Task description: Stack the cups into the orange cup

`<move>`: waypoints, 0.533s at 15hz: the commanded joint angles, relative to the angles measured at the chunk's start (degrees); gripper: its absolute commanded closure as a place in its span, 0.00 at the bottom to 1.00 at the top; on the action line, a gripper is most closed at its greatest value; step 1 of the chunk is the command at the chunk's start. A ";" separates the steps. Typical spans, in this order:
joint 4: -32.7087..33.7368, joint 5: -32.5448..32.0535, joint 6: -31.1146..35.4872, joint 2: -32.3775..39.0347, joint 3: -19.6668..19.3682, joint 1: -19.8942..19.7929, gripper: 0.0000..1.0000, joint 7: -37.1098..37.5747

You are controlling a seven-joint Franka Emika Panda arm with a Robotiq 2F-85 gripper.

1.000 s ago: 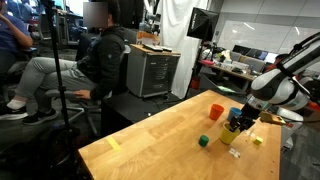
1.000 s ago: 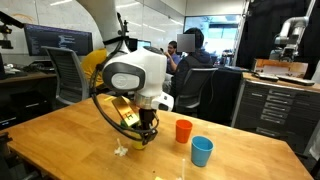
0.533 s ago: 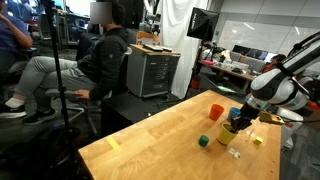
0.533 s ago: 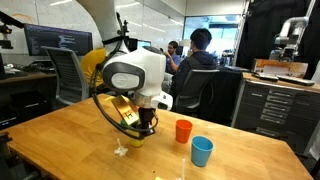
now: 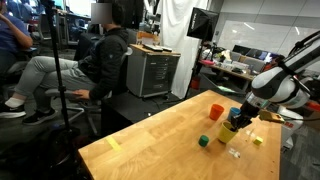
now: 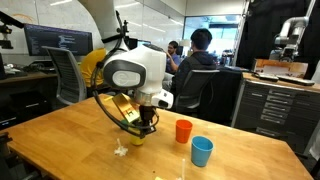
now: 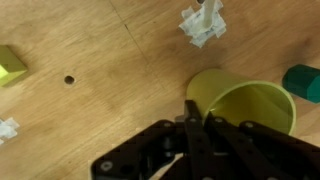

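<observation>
Wood-grain worktop (image 6: 60,140) carries everything you are working with. Reading an exterior view from the left, a crumpled white scrap (image 6: 120,152) lies just left of the gripper (image 6: 141,128), which hangs over the yellow cup (image 6: 137,139). The orange cup (image 6: 183,130) stands upright a little to the right, apart from the yellow one. The blue cup (image 6: 202,151) stands upright further right and nearer the camera, close to the orange one but not visibly touching it. In the wrist view, again left to right, a small yellow piece (image 7: 10,65) sits at the left border. Next the yellow cup shows its open mouth, and your fingers (image 7: 190,125) are drawn fully together on its near rim, pinching the wall. A dark green block (image 7: 302,82) lies just past the cup at the right border. You cannot tell whether the cup's base rests on the wood or hangs just above it. In an exterior view the dark green block (image 5: 203,141) sits out on the open board, and the orange cup (image 5: 216,111) stands nearer the worktop's far edge, just left of the gripper.
</observation>
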 commanded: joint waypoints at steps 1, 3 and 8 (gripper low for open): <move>-1.62 -1.77 -2.86 -5.00 0.41 -0.81 0.97 1.94; -2.32 -1.98 -4.17 -7.60 -0.45 -0.03 0.97 2.98; -0.93 -4.46 -11.71 -13.70 -3.90 1.60 0.97 6.72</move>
